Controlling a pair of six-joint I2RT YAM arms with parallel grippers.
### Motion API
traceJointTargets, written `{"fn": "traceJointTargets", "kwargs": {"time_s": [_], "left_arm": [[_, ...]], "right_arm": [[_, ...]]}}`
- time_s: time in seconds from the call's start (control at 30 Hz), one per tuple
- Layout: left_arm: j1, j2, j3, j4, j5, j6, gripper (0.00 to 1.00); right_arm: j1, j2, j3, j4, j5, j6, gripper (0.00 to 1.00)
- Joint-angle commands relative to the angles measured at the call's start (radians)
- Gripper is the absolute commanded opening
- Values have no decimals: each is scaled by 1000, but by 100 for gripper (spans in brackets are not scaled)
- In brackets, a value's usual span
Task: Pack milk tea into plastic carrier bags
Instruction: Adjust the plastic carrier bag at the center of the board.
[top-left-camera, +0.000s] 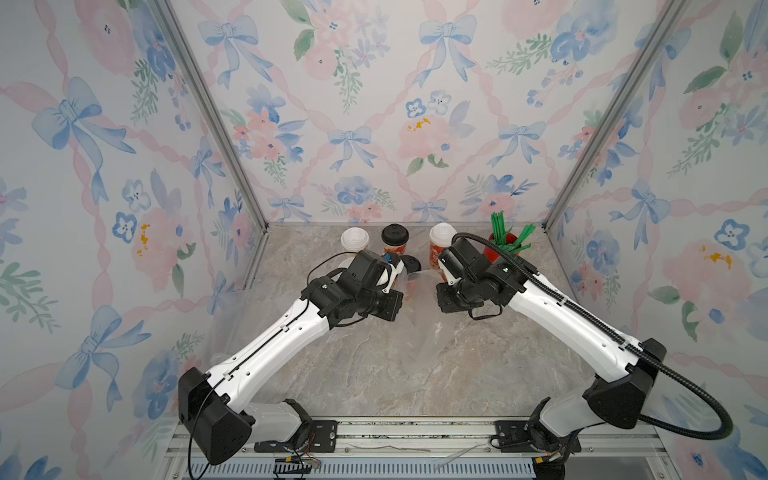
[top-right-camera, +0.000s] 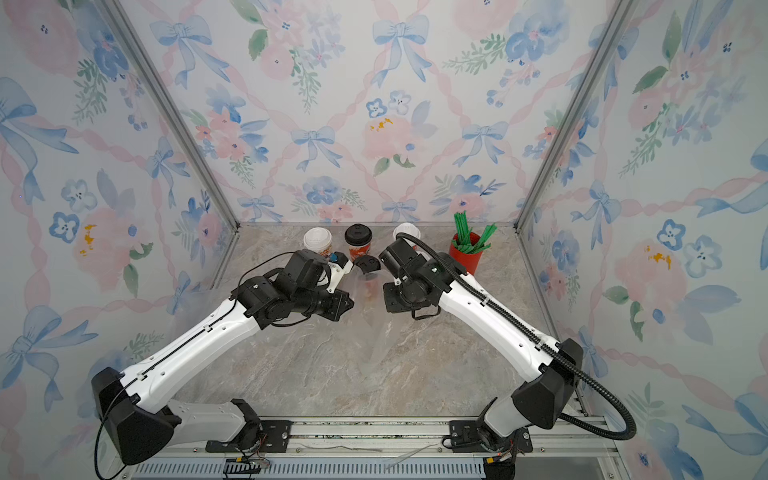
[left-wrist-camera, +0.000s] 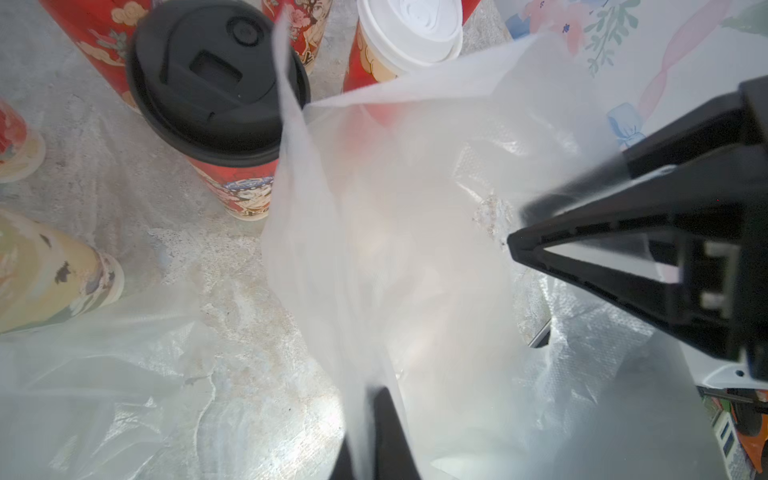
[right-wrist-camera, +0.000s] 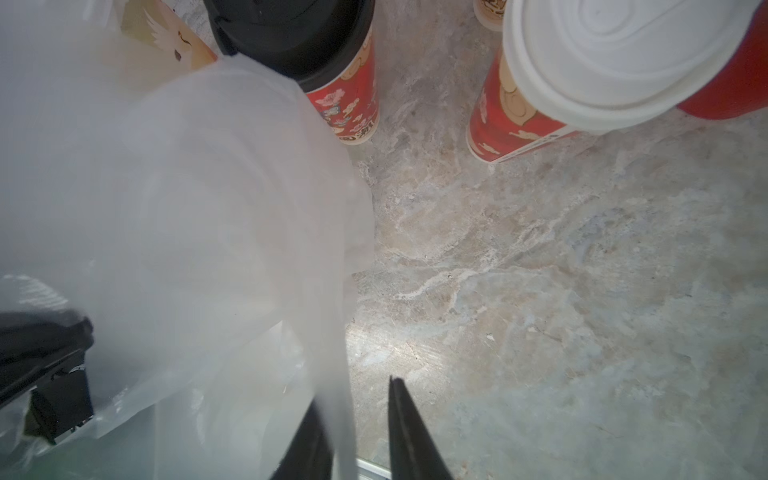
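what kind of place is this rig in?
Probably a staged test booth, not a real shop: floral wallpaper panels on metal framing, marble-look tabletop, milk tea cups.

Report: a plain red lidless paper cup (top-right-camera: 465, 259) stands upright near the far right corner of the grey-beige marble-patterned tabletop (top-right-camera: 332, 374). Flat green straws (top-right-camera: 468, 239) fill the cup and fan out above its rim. Floral wallpaper panels with blue bows (top-left-camera: 353, 104) enclose three sides, joined by bare aluminium corner posts (top-left-camera: 214, 116). A slotted aluminium rail (top-left-camera: 415, 434) runs along the near edge.
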Motion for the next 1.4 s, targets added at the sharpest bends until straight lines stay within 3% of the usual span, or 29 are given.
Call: {"fn": "traceJointTargets", "kwargs": {"time_s": [0.0, 0.1, 0.17, 0.27, 0.47, 0.63, 0.77, 1.03, 1.2, 1.37], "left_arm": [[-2, 11, 27, 9, -25, -1, 38], [-3, 38, 17, 8, 1, 2, 58], [-4, 60, 9, 8, 15, 3, 64], [-11, 84, -5, 8, 16, 6, 66], [-18, 104, -40, 8, 26, 8, 54], [-21, 91, -51, 8, 23, 10, 36], [-22, 82, -67, 9, 8, 13, 23], [-18, 61, -89, 0, -89, 37, 6], [12, 58, -101, -43, -170, 54, 3], [54, 62, -82, -52, -141, 72, 4]], "right_arm": [[-6, -15, -10, 10, -35, -6, 20], [-6, -20, -31, 25, -67, -4, 24], [-3, -17, -33, 24, -81, 0, 25], [4, -14, -30, 23, -86, 5, 38], [36, -19, -16, 22, -86, 7, 58], [35, 37, -18, 13, -71, -3, 60], [24, 78, -29, 41, -83, -12, 50], [4, 66, -33, -19, 26, -7, 11], [-39, 9, -80, -41, 63, 6, 3], [-54, -1, -117, -10, 2, 0, 3]]}}
